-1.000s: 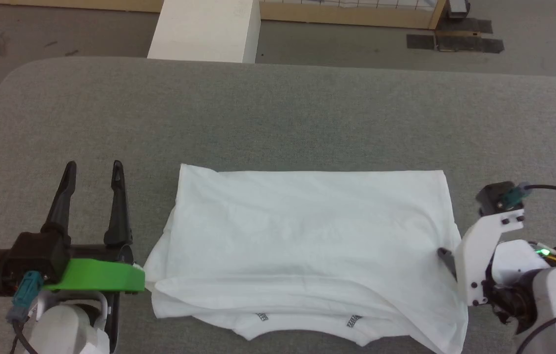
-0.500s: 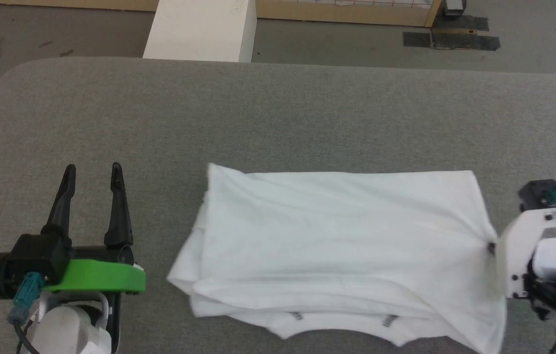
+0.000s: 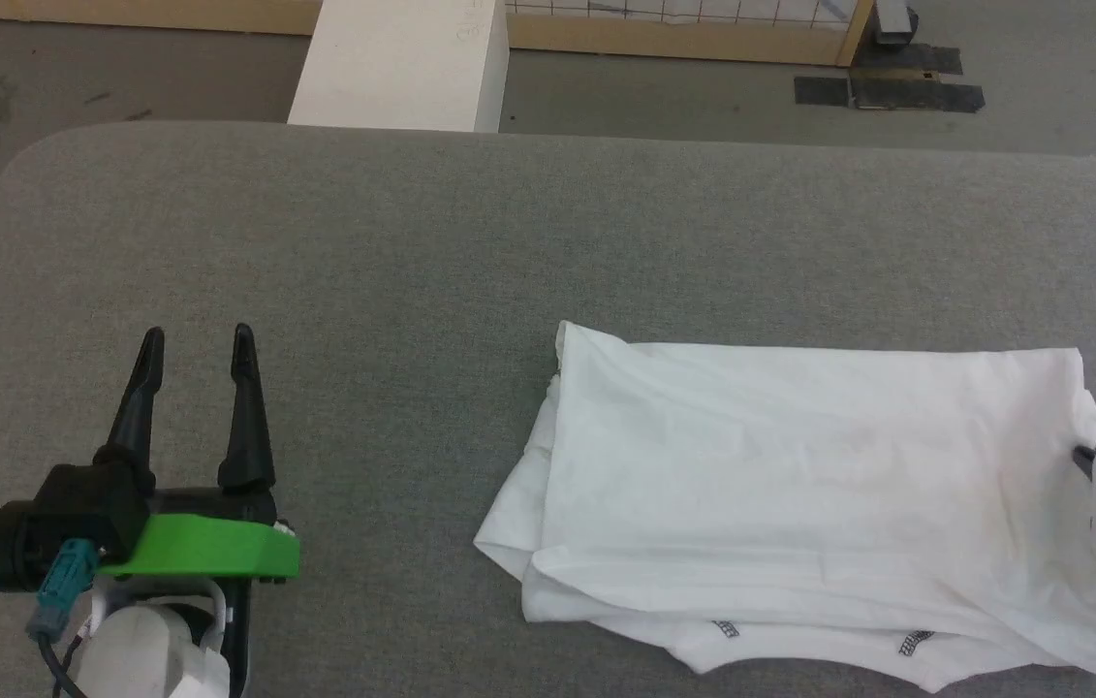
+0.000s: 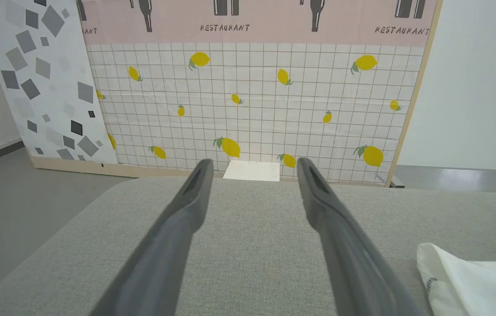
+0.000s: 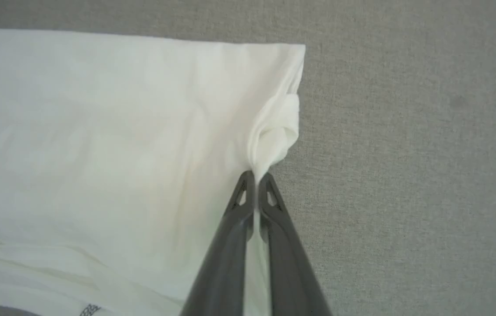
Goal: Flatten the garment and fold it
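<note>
A table [image 3: 412, 242] covered in grey woven fabric, with a rounded far left corner, takes up most of the head view. Beyond its far edge lies a dull grey floor [image 3: 121, 68] with dark tape patches [image 3: 887, 87] at the far right. A white box [image 3: 402, 63] stands on the floor against the middle of the table's far edge. Behind it runs a wood-framed panel [image 4: 252, 101] printed with white tiles, yellow lemons and a pink band reading RESTAURANT. To its left leans a white panel [image 4: 41, 79] scattered with grey squares, and to its right is a plain pale wall [image 4: 480, 87].

The garment [image 3: 799, 485] lies on the near right part of the table, folded into a rough rectangle of several layers. Its left edge is loosely bunched, and small dark stitched marks [image 3: 727, 628] show on the layer that sticks out along the near side.

The right gripper [image 5: 256, 175] is clenched on a pinch of the garment's right edge, below its far right corner; the cloth gathers into a twisted ridge at the fingertips.

The left gripper [image 3: 197, 334] hovers well above bare table at the near left, fingers spread apart and holding nothing, well apart from the garment. Between its fingers the tabletop runs bare to the white box.
</note>
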Controlling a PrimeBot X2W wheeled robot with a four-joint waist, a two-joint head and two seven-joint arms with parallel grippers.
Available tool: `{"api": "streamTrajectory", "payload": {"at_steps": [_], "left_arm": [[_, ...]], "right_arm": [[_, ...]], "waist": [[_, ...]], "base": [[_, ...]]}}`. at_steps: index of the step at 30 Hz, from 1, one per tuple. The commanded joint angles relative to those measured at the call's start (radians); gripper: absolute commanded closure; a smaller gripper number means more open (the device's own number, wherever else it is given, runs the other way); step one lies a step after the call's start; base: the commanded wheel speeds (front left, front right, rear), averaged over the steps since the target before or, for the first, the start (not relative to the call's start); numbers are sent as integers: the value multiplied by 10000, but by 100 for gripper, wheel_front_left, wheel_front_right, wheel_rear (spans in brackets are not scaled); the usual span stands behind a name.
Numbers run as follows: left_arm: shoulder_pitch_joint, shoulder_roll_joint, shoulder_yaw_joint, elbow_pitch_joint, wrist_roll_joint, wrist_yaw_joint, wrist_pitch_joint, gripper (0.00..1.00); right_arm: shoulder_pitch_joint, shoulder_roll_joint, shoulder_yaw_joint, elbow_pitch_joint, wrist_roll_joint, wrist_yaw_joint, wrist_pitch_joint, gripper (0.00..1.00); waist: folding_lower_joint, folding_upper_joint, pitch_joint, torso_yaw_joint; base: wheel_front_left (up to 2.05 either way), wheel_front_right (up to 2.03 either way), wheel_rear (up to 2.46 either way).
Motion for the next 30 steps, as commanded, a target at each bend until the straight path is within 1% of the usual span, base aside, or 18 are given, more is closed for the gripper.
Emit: {"api": "streamTrajectory", "payload": {"at_steps": [1,4,7,10,12,14,15,20,24,30], "left_arm": [[43,-91,45,-10,63,-83,-47,0],[132,-213,128,-92,80,-150,-47,0],[200,-303,184,-110,118,-233,-47,0],[214,-376,222,-90,149,-308,-47,0],[203,-414,229,-64,180,-364,-47,0],[172,-461,203,-34,202,-427,-47,0],[132,-507,179,2,221,-488,-47,0],[120,-643,165,124,252,-585,-47,0],[102,-781,182,176,216,-631,-47,0],[47,-931,202,296,188,-741,-47,0]], "right_arm": [[237,-51,214,-527,371,-17,270,100],[517,-71,570,-1763,1032,-17,909,100],[578,56,1018,-2643,1343,-17,1156,100],[421,309,1658,-2941,1511,-17,1189,100],[201,624,2113,-2889,1671,-17,1087,100],[-62,878,2579,-2686,1696,-17,916,100],[-356,1225,2951,-2366,1755,-17,605,100],[-1105,1932,3886,-1153,1773,-17,-88,100],[-1679,2319,4454,-211,1753,-17,-436,100],[-2387,2738,4923,1282,1652,-17,-1183,100]], "waist": [[0,-1,-93,20],[0,-1,-172,66],[0,-1,-201,127],[0,-1,-218,207],[0,-1,-233,300],[0,-1,-232,444],[0,-1,-230,590],[0,-1,-165,994],[0,-1,-31,1355],[0,-1,176,1845]], "base": [[0,0,0],[0,0,0],[0,0,0],[0,0,0],[0,0,0],[0,0,0],[0,0,0],[0,0,0],[0,0,0],[0,0,0]]}}
